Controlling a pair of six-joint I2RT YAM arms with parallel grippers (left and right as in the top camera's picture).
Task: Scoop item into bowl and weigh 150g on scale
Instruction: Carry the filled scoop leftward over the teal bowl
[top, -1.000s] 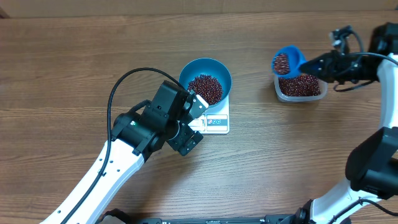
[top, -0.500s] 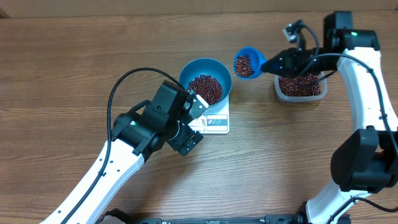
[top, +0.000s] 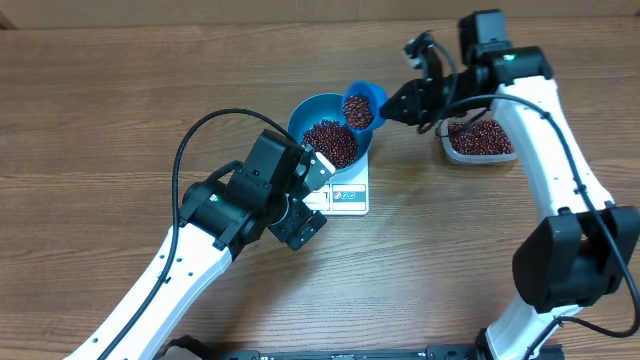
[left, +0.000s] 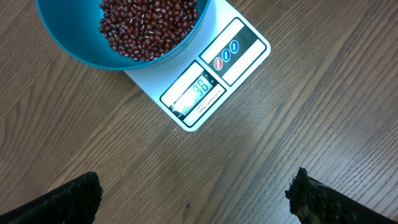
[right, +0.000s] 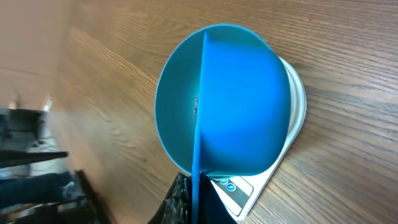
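The teal-blue bowl (top: 304, 112) stands on the white scale (top: 350, 197) and holds a heap of red-brown beans (top: 328, 143). My right gripper (top: 398, 103) is shut on the handle of a small blue scoop (top: 360, 108). The scoop is full of beans and hangs over the bowl's right rim. In the right wrist view the scoop's underside (right: 245, 106) covers most of the bowl (right: 171, 106). My left gripper (left: 196, 202) hovers open over bare wood just in front of the scale (left: 233, 46), whose display (left: 193, 93) is lit.
A clear plastic tub (top: 482, 140) of beans sits to the right of the scale, under the right arm. The left arm's black cable (top: 205, 130) loops over the table to the left of the bowl.
The right arm has carried the filled scoop leftwards from above the tub to the bowl's right rim. The left arm has stayed still and open.
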